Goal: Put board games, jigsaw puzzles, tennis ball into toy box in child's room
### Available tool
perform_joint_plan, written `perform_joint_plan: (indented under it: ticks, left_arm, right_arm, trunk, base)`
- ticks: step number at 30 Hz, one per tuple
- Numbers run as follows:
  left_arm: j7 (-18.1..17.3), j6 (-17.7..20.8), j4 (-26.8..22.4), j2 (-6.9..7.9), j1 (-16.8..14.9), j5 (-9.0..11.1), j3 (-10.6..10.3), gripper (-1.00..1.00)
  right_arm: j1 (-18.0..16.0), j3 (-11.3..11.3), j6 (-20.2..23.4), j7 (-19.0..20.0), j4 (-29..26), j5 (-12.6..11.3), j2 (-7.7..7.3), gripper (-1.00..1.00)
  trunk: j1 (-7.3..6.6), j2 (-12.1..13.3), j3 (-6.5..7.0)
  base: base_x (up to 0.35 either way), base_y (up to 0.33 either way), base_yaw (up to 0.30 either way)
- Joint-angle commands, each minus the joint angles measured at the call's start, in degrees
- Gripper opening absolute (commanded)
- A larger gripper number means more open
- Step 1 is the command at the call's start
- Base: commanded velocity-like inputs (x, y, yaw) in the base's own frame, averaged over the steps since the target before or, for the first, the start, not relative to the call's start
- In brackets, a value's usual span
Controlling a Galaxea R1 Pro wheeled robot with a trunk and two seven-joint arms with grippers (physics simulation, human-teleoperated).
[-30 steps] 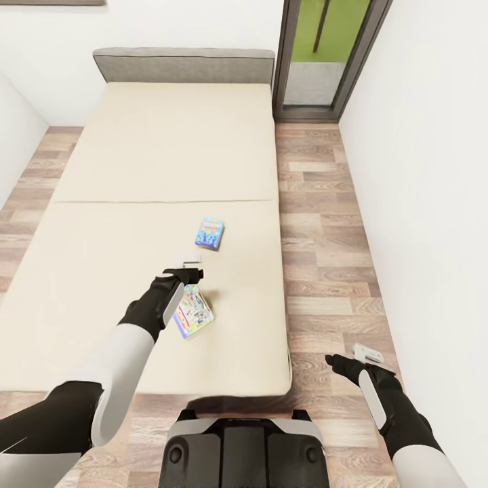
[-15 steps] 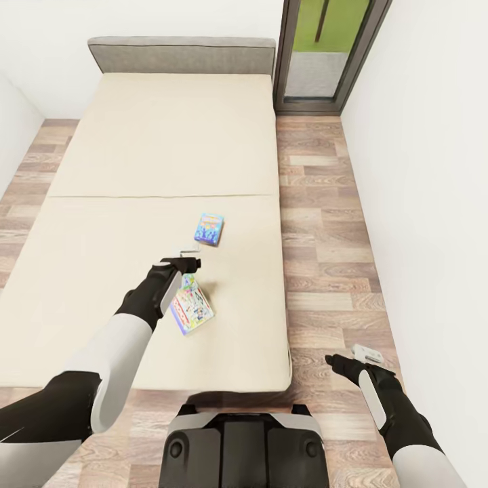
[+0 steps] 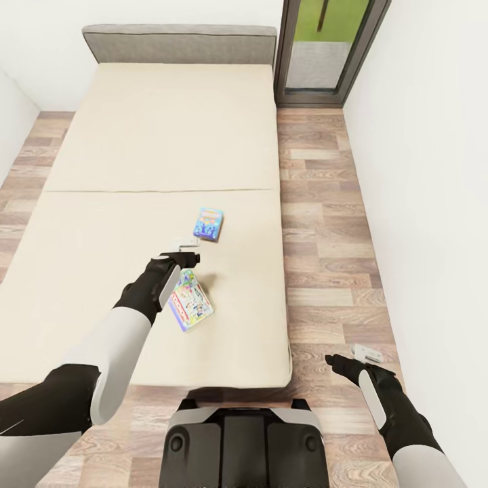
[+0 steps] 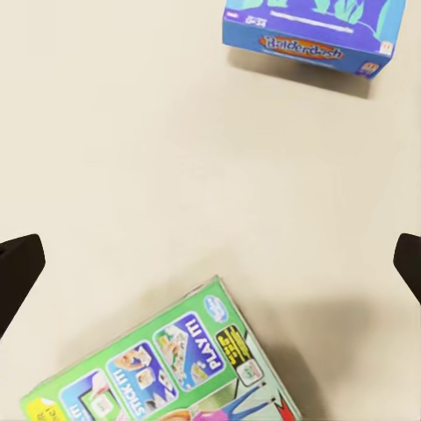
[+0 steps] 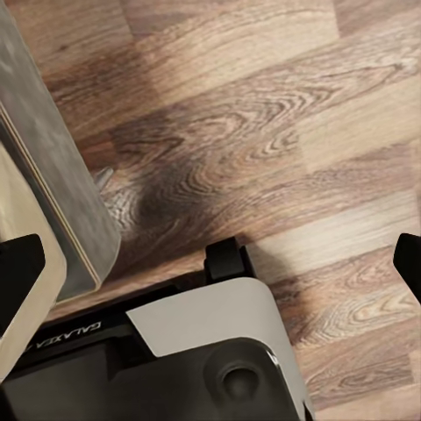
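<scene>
The left end effector (image 3: pixel 186 248) hangs wide open above the bed (image 3: pixel 102 224), between two board games (image 4: pixel 158 368), presumably positioned to pick one.

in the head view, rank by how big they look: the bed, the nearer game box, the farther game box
1. bed
2. nearer game box
3. farther game box, though it lies farther from the camera, so its smaller look may partly be distance.

Under my left arm, the green board game (image 4: pixel 167 368) reads "PLAY IT!" and "STICK IT!". The blue board game (image 4: pixel 311 31) carries the orange title "Balderdash". My base (image 5: pixel 132 351) says "GALAXEA".
</scene>
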Motion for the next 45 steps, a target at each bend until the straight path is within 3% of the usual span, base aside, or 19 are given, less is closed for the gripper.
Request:
perform_joint_plan:
  ticks: [1, 27, 45]
  left_arm:
    - [0.3, 0.3, -0.1, 0.01, 0.0, 0.1, -0.1, 1.00]
    - [0.2, 0.5, 0.0, 0.21, -0.1, 0.0, -0.2, 1.00]
    - [0.2, 0.6, -0.1, 1.70, -0.1, 0.0, -0.1, 1.00]
  right_arm:
    - [0.0, 0.0, 0.3, -0.3, -0.1, -0.6, -0.01, 1.00]
    - [0.0, 0.1, 0.3, -0.3, -0.1, -0.6, -0.09, 1.00]
    - [0.0, 0.1, 0.3, -0.2, -0.1, -0.6, -0.10, 1.00]
  trunk:
    - [0.03, -0.1, -0.16]
    - [0.03, -0.1, -2.59]
    - [0.03, -0.1, -4.27]
  base:
    - [0.000, 0.000, 0.000]
    - [0.000, 0.000, 0.000]
    - [0.000, 0.000, 0.000]
